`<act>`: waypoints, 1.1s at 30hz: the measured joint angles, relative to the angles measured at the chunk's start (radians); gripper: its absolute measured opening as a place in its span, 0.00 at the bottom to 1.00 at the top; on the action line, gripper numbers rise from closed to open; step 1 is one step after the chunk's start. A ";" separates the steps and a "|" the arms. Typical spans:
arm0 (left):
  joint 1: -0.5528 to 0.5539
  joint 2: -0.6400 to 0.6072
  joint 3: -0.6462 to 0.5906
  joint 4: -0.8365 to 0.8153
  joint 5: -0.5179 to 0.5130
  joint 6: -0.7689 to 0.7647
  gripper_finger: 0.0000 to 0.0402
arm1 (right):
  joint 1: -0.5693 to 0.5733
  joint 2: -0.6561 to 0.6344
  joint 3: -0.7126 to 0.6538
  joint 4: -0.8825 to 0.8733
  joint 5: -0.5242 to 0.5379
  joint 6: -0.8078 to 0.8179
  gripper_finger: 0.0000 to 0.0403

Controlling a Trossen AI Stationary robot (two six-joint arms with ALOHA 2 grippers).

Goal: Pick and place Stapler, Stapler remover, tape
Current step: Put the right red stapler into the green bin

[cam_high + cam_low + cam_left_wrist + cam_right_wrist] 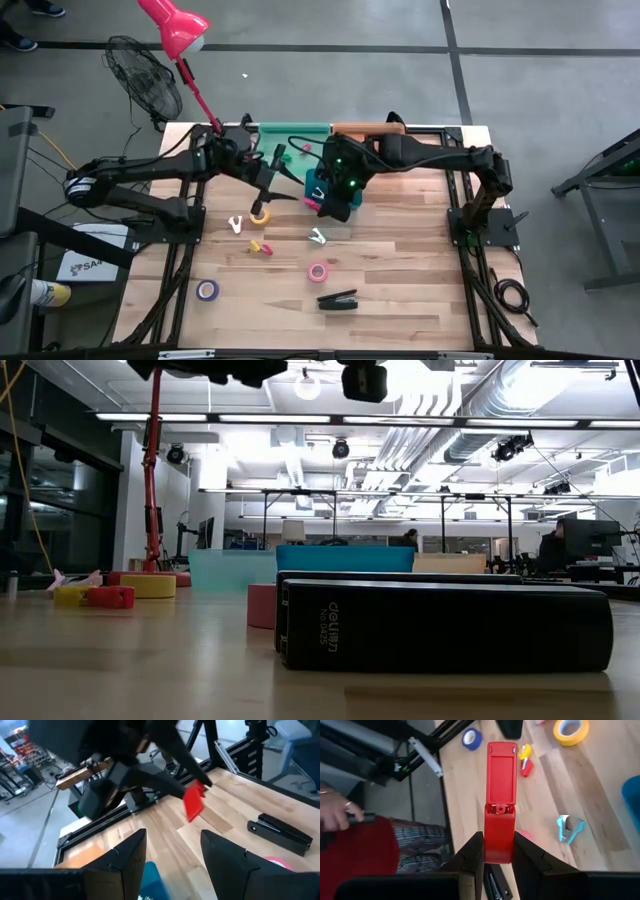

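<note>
The black stapler (338,299) lies flat on the wooden desk (400,300) near its front edge, apart from both arms; in the low view it fills the foreground as a long dark block (445,625). Just behind it on the desk sits a pink tape roll (317,272), a purple-blue roll (207,290) lies well off toward the left front, and a yellow roll (260,216) rests farther back, near the left claw. Small clip-shaped items lie between them: a white one (236,225), a yellow-and-red one (260,246) and a pale teal one (317,237). The right claw (498,851) hangs above the middle of the desk with its fingers closed on a red stapler (500,800) remover, which it grips by one end, the hinged body opened out straight beyond the fingertips. The left claw (172,860) hovers over the back of the desk beside the right arm, fingers parted partway and holding nothing. Teal (293,129) and orange (365,127) bins stand along the desk's back edge, and a red lamp (172,24) rises at the back left corner.
</note>
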 joint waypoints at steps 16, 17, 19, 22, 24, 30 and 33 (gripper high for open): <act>-0.141 0.000 0.000 0.012 -0.232 0.125 0.46 | -0.057 0.000 0.000 0.015 -0.075 -0.061 0.16; -0.146 0.000 0.000 0.016 -0.239 0.137 0.46 | -0.058 0.000 0.000 0.020 -0.077 -0.061 0.16; -0.154 0.001 0.000 0.042 -0.261 0.145 0.46 | -0.061 0.000 0.000 0.024 -0.078 -0.061 0.16; -0.159 0.001 0.000 0.104 -0.273 0.145 0.46 | -0.062 0.000 -0.001 0.031 -0.078 -0.061 0.16; -0.158 0.002 0.000 0.132 -0.281 0.145 0.46 | -0.062 0.000 -0.001 0.036 -0.078 -0.061 0.16; -0.158 0.001 0.000 0.137 -0.274 0.166 0.46 | -0.062 0.000 -0.002 0.072 -0.078 -0.059 0.16; -0.158 0.002 0.000 0.136 -0.255 0.171 0.46 | -0.062 0.001 -0.002 0.094 -0.085 -0.044 0.16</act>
